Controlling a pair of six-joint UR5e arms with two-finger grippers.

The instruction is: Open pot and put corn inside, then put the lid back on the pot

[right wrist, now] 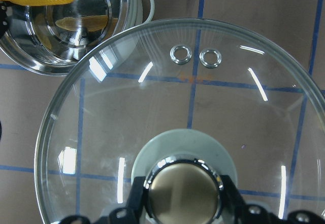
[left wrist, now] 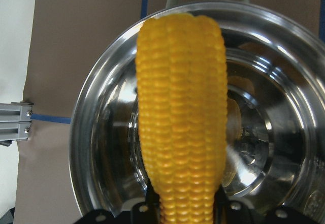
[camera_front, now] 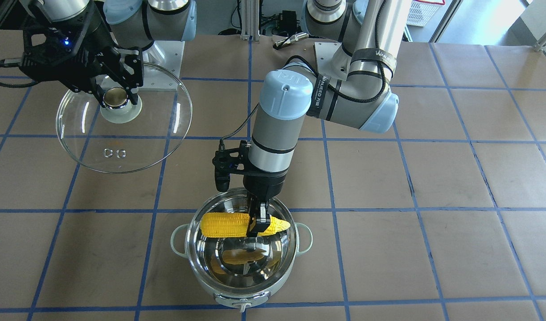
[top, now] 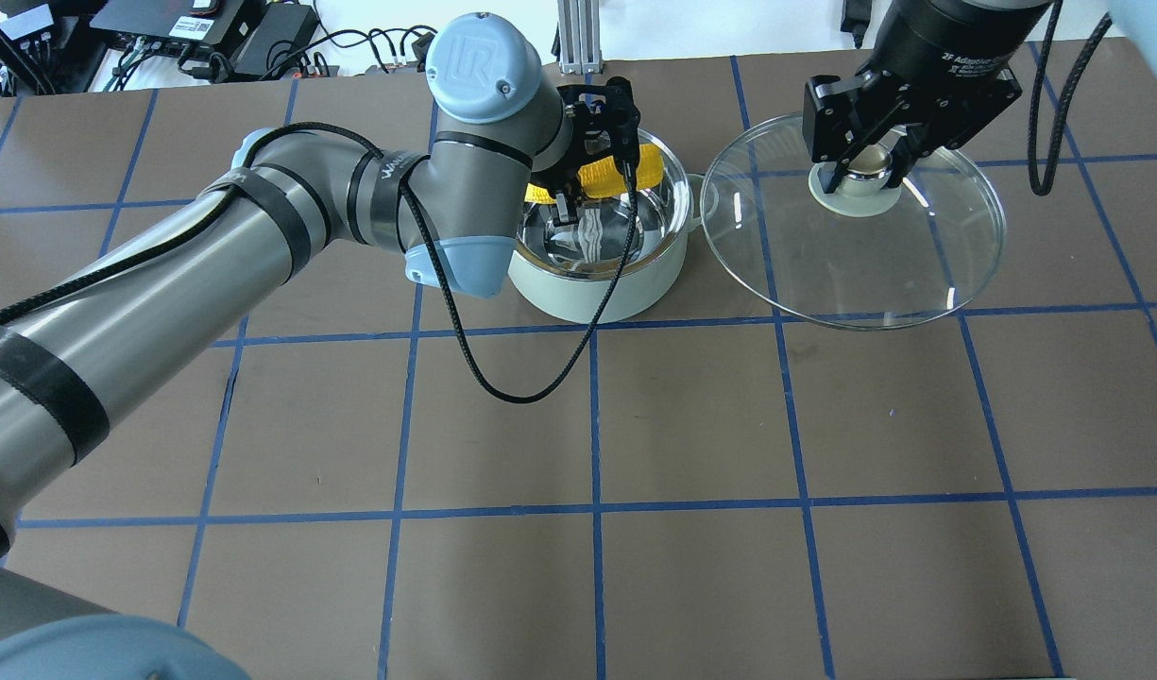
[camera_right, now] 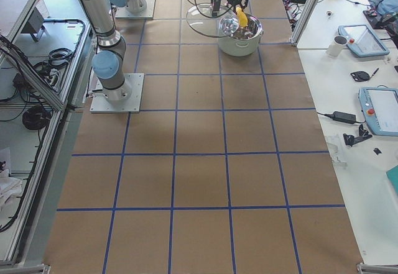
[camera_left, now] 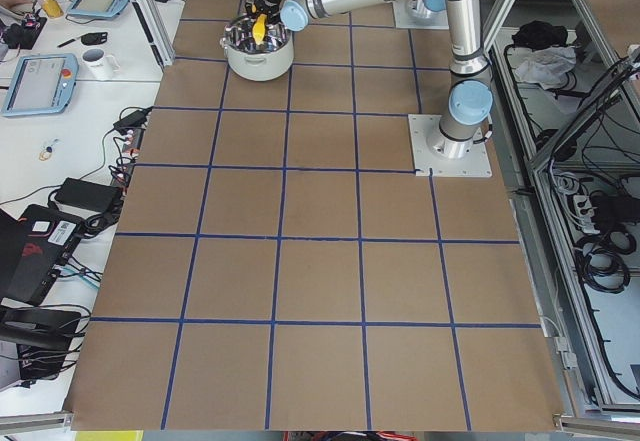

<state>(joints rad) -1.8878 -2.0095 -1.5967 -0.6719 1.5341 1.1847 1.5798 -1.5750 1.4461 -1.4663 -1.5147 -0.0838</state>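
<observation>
The mint-green pot (camera_front: 241, 285) stands open on the table, its steel inside bare; it also shows in the overhead view (top: 602, 283). My left gripper (camera_front: 258, 221) is shut on the yellow corn (camera_front: 226, 225) and holds it level over the pot's mouth, about at its middle. The left wrist view shows the corn (left wrist: 182, 107) above the pot bowl (left wrist: 101, 148). My right gripper (camera_front: 116, 96) is shut on the knob of the glass lid (camera_front: 134, 147) and holds it aloft beside the pot. The lid (right wrist: 101, 148) fills the right wrist view.
The table is brown paper with a blue tape grid (top: 592, 425). The left arm's cable (top: 502, 378) loops down in front of the pot. Arm bases (camera_front: 166, 49) stand at the table's robot side. Operator desks with tablets (camera_right: 379, 109) lie past the far edge.
</observation>
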